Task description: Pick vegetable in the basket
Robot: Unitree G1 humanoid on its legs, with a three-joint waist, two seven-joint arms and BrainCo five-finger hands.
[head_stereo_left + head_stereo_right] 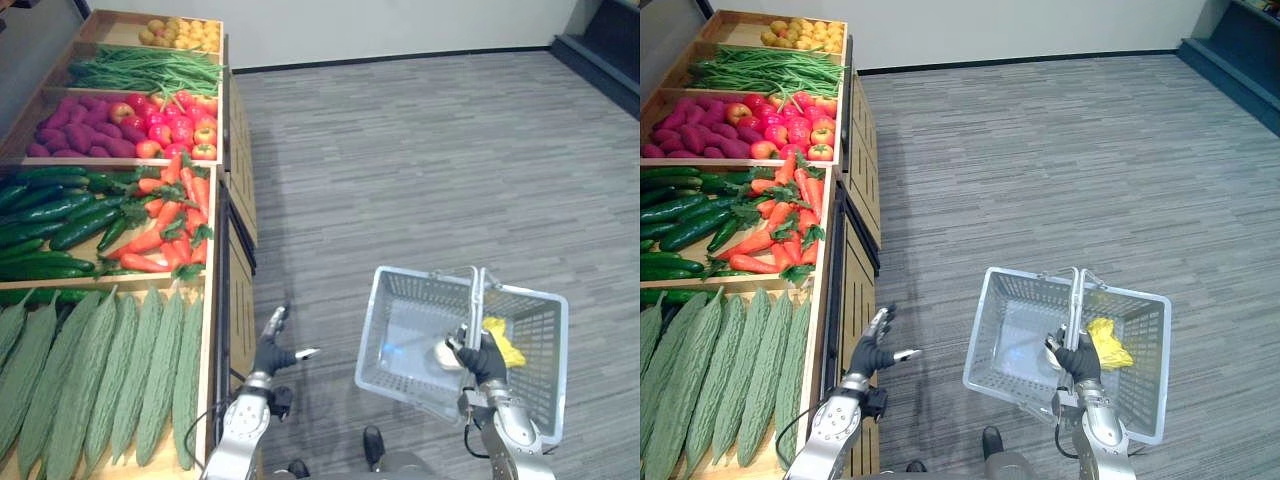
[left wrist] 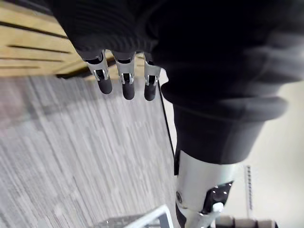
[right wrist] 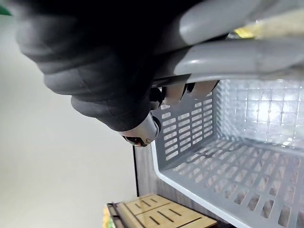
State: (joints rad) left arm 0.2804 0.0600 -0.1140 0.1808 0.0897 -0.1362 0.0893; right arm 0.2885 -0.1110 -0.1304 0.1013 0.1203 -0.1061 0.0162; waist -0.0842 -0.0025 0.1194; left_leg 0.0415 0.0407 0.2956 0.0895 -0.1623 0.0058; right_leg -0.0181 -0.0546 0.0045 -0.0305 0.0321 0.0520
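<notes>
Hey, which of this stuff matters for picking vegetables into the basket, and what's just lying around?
For the job: grey basket, held by the right hand; open left hand; carrots; cucumbers; green beans; ridged green gourds.
Just lying about: red apples; yellow fruit; carpet floor.

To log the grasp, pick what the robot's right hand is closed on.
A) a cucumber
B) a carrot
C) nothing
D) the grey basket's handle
D: the right hand has its fingers curled round the handle of the grey basket, while the left hand is open beside the wooden produce stand and holds nothing.
</notes>
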